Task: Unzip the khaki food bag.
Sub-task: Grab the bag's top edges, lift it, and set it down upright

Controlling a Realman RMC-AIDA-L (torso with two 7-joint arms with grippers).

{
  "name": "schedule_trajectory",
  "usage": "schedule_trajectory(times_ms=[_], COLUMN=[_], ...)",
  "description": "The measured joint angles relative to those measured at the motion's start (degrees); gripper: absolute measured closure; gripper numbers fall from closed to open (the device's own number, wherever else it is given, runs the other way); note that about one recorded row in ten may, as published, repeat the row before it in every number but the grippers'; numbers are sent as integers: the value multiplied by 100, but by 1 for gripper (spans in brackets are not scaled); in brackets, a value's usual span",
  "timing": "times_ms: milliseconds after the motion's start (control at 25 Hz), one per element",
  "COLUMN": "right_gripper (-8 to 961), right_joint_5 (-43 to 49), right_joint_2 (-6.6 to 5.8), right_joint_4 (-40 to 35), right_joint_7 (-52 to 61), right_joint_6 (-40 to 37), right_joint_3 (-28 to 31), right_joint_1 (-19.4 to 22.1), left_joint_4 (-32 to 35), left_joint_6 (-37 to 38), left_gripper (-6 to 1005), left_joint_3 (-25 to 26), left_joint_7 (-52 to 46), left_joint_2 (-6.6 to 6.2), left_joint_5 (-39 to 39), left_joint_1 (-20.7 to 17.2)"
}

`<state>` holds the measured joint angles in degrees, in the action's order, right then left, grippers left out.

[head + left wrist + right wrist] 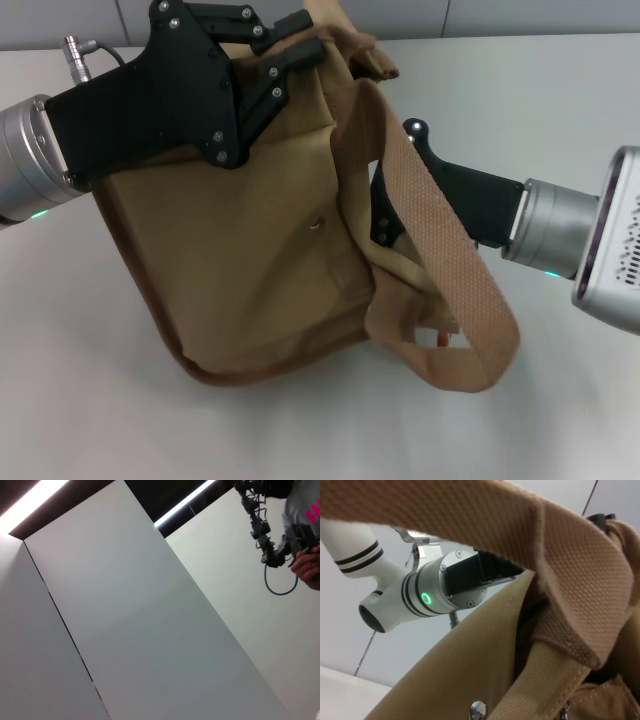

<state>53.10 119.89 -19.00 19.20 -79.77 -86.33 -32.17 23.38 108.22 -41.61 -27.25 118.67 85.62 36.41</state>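
Boxy tan canvas khaki food bag (250, 250) is held tilted over the white table (80, 400). Left pincer (285, 55) clenched on its top edge; right pincer (385, 215) hidden behind the handle, state unclear. Keep your left anchor firm while you pull.

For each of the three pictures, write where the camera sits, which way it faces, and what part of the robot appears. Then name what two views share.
Head view: from the robot's head, looking down at the table, over which the bag is held tilted; left gripper at its top, right gripper behind a handle.
Left wrist view: on the left wrist, facing away from the bag at wall panels; no own fingers show.
Right wrist view: on the right wrist, close to the bag, facing the left arm.
Shared: head and right wrist views both show bag, snap and left arm.
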Motion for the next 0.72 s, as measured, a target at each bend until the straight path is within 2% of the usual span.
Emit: schedule_trajectory(times_ms=[200, 320, 440, 520, 680, 720], right_gripper=[933, 923, 913, 907, 894, 890], right_joint_5=[-6, -1, -5, 6, 24, 29], right_joint_2=[-2, -17, -27, -41, -55, -70], right_joint_4=[-220, -333, -327, -266, -193, -102], right_joint_7=[-12, -190, -262, -281, -284, -284], right_joint_6=[-49, -80, -164, -355, -584, -747], right_joint_3=[10, 12, 31, 192, 337, 449], right_joint_1=[343, 779, 1012, 1326, 1622, 1826], left_joint_4=[-3, -10, -15, -17, -20, -25], left_joint_6=[-48, -110, -148, -196, -290, -311], left_gripper=[913, 913, 913, 913, 913, 913], left_joint_3=[17, 18, 18, 19, 17, 3], left_joint_7=[0, 0, 0, 0, 0, 0], left_joint_2=[5, 11, 15, 16, 22, 29], left_joint_5=[-60, -176, -208, -256, -335, -390], left_joint_1=[20, 26, 26, 26, 26, 25])
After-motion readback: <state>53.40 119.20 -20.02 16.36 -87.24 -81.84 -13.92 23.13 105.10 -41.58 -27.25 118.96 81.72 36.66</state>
